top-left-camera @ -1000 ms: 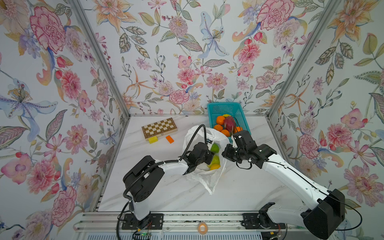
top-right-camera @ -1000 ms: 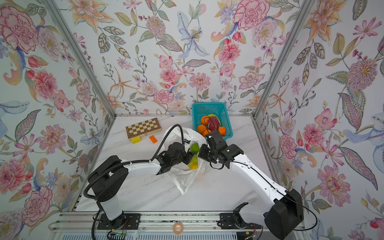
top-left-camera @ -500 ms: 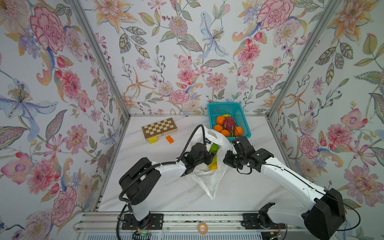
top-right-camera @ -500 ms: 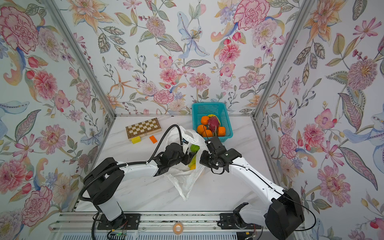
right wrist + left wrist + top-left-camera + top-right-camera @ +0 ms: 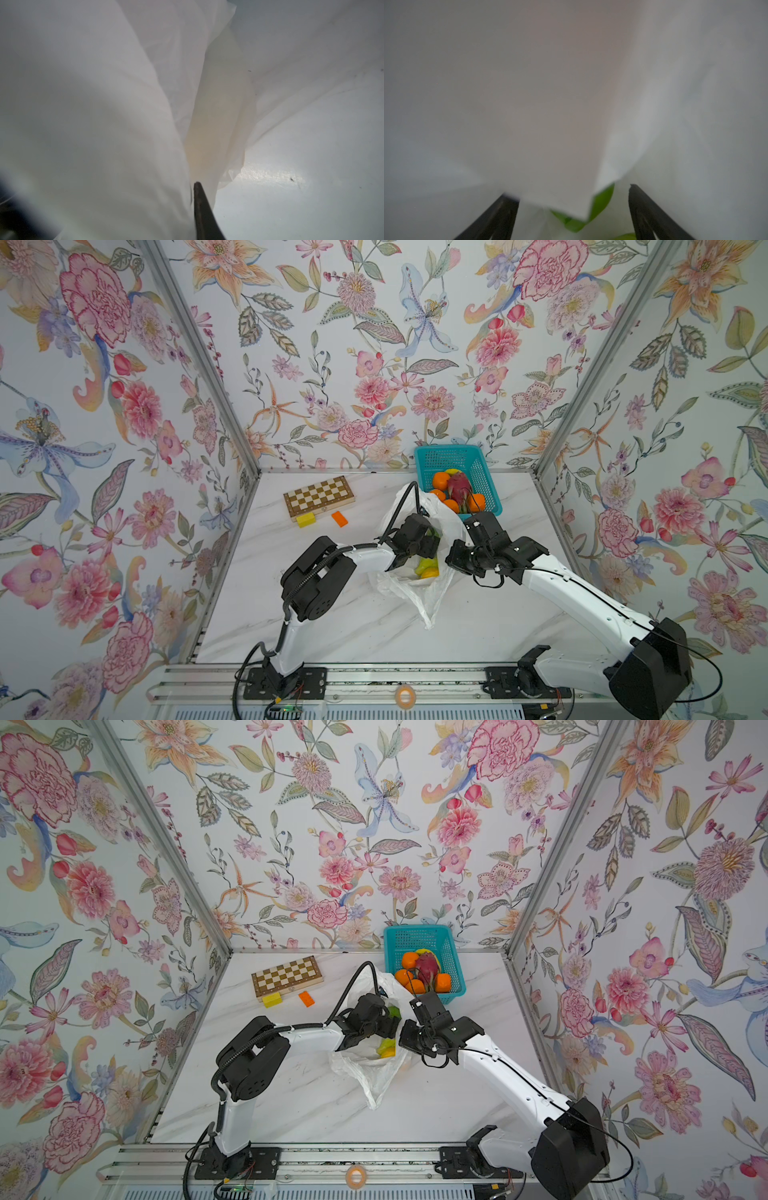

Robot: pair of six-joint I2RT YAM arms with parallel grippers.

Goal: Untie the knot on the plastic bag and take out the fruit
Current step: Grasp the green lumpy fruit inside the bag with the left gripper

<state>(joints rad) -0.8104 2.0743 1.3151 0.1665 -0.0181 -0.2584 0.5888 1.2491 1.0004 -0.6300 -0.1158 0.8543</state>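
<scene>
The left pincer (image 5: 571,192) stands spread, its two dark fingers (image 5: 500,218) wide apart. A green fruit (image 5: 600,205) shows in the gap between them (a blurred fold of white plastic covers most of that wrist view, so I cannot tell whether either finger touches the fruit). In both top views this pincer reaches from the left into the open mouth of the plastic bag (image 5: 415,597).

The right pincer (image 5: 194,185) is pressed together on a fold of the bag. One dark finger (image 5: 202,209) shows with the thin plastic lying tight against it, and the other is hidden behind the sheet. In a top view it grips the bag's right edge, just beside the left pincer, with the opening between the two.

The bag lies crumpled on the white marble table (image 5: 332,614), a little right of the middle, its closed end trailing toward the near side. Inside its mouth sit the green fruit and a yellow fruit (image 5: 432,572), touching each other.

Just beyond the bag, against the far wall on the right, stands a teal basket (image 5: 486,485) holding several oranges (image 5: 440,480) and a pink dragon fruit (image 5: 458,485).

Far left of the bag lies a chessboard (image 5: 319,495), with a yellow block (image 5: 305,519) and an orange block (image 5: 339,519) just on its near side.
</scene>
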